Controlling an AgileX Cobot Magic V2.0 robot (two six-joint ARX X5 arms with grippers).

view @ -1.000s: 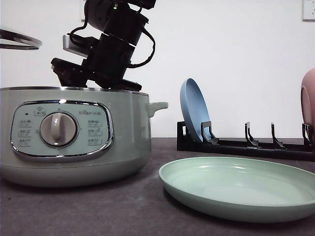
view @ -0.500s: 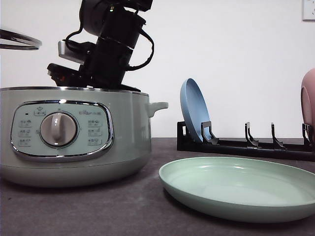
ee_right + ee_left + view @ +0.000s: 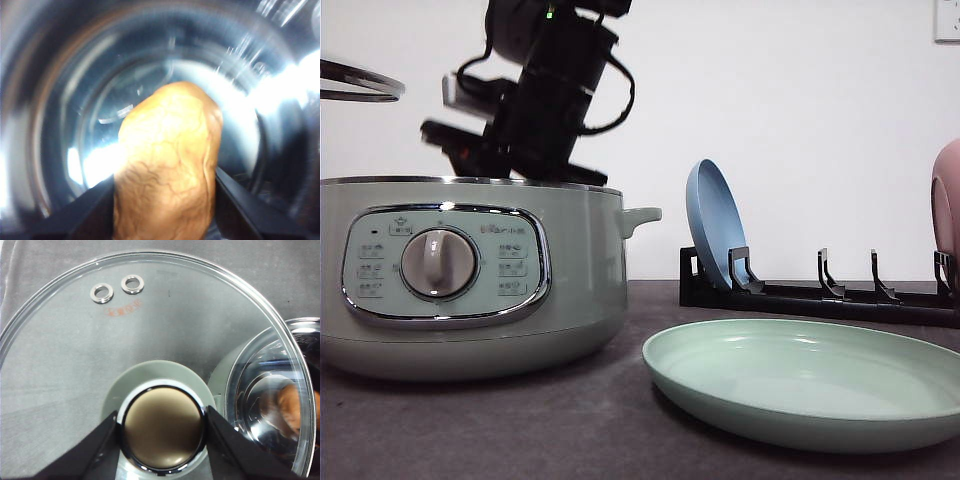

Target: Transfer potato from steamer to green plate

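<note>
1. The left end effector [image 3: 162, 440] is clamping the chrome knob [image 3: 163, 429] of the glass lid [image 3: 75, 340], its two fingers pressing the knob from either side, and is holding the lid up and off to the left of the steamer [image 3: 470, 275], so the pot is standing open.
2. The right end effector [image 3: 165, 200] is reaching down inside the steamer and gripping the potato [image 3: 167, 165], with a dark finger touching each flank; the shiny inner bowl [image 3: 75, 100] is surrounding it.
3. The potato is sitting inside the pot, so the grasp looks made but the carry is not yet done.
4. The green plate [image 3: 800, 425] is waiting bare on the table [image 3: 520, 430], near and to the right of the steamer.
5. Remaining, as I judge it: lifting the potato clear of the rim, moving it right, and setting it on the plate.
</note>
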